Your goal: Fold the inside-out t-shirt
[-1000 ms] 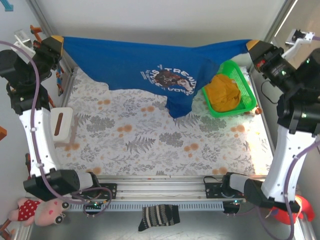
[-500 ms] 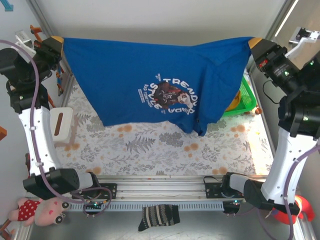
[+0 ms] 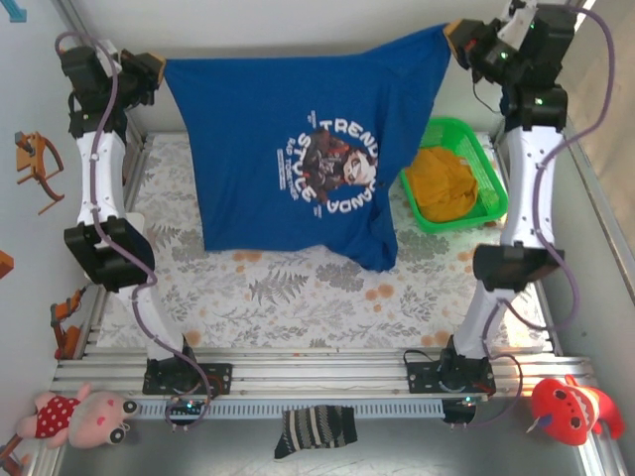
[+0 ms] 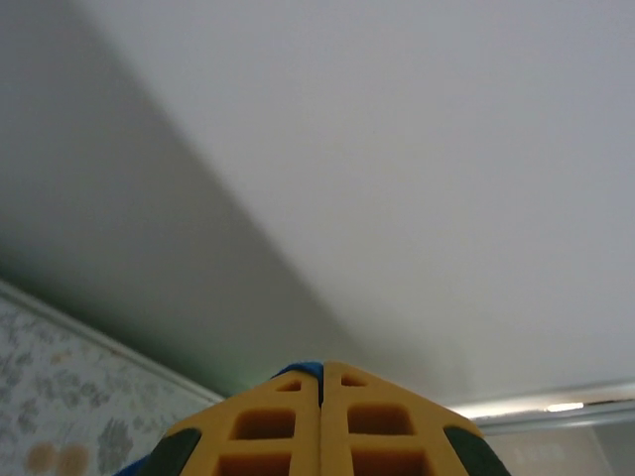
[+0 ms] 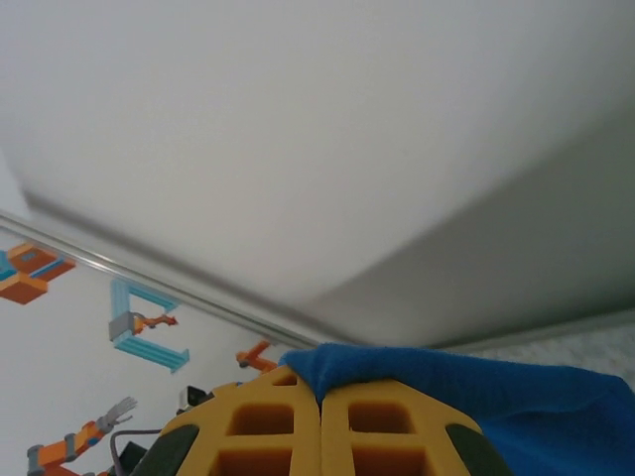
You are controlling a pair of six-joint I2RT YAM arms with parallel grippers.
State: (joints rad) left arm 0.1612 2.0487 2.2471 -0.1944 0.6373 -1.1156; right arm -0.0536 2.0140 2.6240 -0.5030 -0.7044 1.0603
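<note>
Top external: left of the green basket [image 3: 489, 183], the inside-out t-shirt [image 3: 258, 149] hangs stretched sideways between left gripper [image 3: 159, 69] and right gripper [image 3: 454, 35], both pinching its top corners.

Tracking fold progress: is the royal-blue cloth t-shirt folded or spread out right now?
Spread out: the royal-blue cloth t-shirt hangs as one open sheet between the left gripper and right gripper, its white print fully showing.

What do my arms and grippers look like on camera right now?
The left arm and right arm have white shells, black joints and lilac cables looping alongside. The left gripper and right gripper have orange-yellow fingers with rectangular cut-outs and dark side patches.
</note>
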